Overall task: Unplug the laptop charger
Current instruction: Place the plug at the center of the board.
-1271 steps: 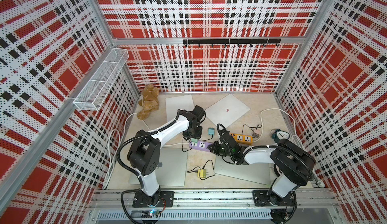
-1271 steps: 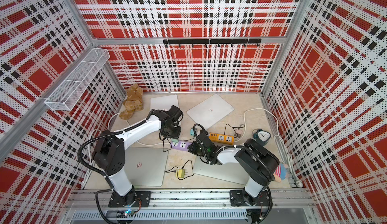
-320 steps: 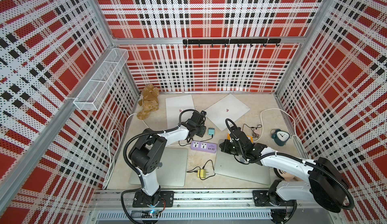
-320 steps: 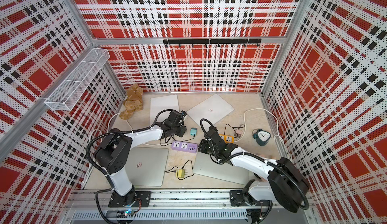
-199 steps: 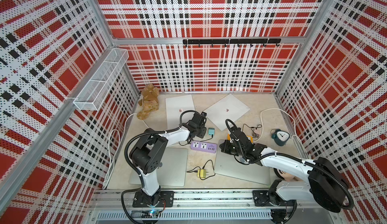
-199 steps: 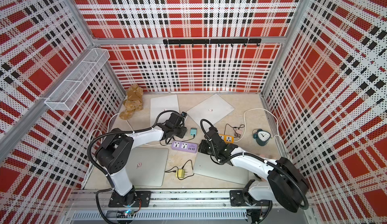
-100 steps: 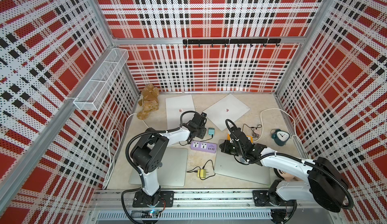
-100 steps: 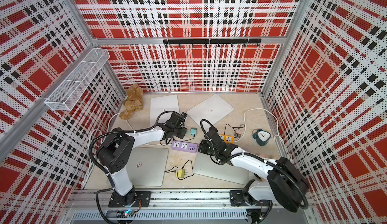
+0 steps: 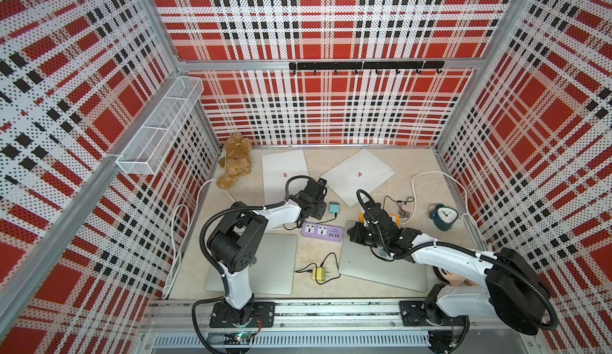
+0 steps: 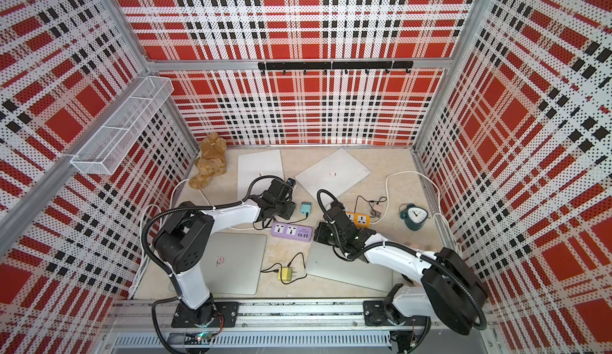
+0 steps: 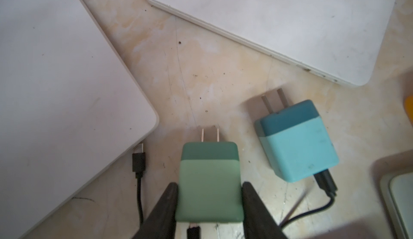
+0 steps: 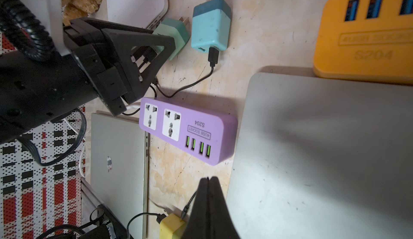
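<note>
Scuffed beige tabletop [image 11: 201, 59]. Top views hide what the left wrist view shows: left gripper [image 11: 209, 188] pinching green charger [image 11: 209, 159] between its jaws, prongs [image 11: 210, 135] bare. Right gripper [image 12: 209, 182] pressed together.

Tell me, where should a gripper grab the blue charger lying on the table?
Probably by the two flat sides of the blue charger, on its pale half, coming down from above. It lies flat, with prongs sticking out one end and a black cable plugged into the other, so only the sides are free.
</note>
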Controlling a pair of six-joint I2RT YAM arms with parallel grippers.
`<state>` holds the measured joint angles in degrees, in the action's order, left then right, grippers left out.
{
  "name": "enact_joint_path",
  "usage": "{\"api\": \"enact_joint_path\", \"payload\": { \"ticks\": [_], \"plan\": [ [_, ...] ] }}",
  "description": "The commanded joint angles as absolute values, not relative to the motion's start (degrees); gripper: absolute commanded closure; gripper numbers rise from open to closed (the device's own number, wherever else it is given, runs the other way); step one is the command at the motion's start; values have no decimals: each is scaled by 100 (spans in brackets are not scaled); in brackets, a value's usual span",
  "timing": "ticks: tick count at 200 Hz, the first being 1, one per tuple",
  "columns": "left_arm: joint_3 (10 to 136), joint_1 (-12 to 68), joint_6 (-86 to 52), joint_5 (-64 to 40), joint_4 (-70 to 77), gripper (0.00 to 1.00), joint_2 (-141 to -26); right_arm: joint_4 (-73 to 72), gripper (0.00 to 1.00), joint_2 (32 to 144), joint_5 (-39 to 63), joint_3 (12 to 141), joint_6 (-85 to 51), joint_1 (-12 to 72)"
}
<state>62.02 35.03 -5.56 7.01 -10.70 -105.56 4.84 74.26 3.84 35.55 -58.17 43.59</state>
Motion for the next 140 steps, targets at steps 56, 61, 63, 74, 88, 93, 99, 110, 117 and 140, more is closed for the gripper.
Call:
{"api": "enact_joint_path", "payload": {
  "ticks": [56,61,63,74,88,93,99,110,117,140],
  "plan": [
    [6047,3534,-593,759,-1406,62,-10689,363,100,7471,369,3483,-5868,4324],
    [6049,3537,-597,767,-1408,61,-10688,360,100,7471,369,3481,-5876,4324],
    [6052,3534,-595,770,-1407,61,-10679,354,100,7471,369,3480,-5872,4324],
    [6060,3540,-594,786,-1416,61,-10670,343,100,7471,377,3472,-5880,4324],
    [6060,3538,-584,811,-1428,58,-10645,348,100,7466,378,3477,-5880,4324],
    [6060,3534,-588,810,-1424,57,-10637,347,100,7473,378,3474,-5886,4326],
    [6056,3538,-586,828,-1424,57,-10620,349,100,7471,375,3476,-5884,4325],
    [6056,3542,-584,844,-1424,56,-10588,345,100,7479,378,3472,-5873,4324],
    [6064,3542,-583,852,-1424,55,-10565,342,100,7488,386,3479,-5877,4324],
    [6065,3546,-589,878,-1424,51,-10529,310,100,7519,409,3477,-5879,4324]
  ]
}}
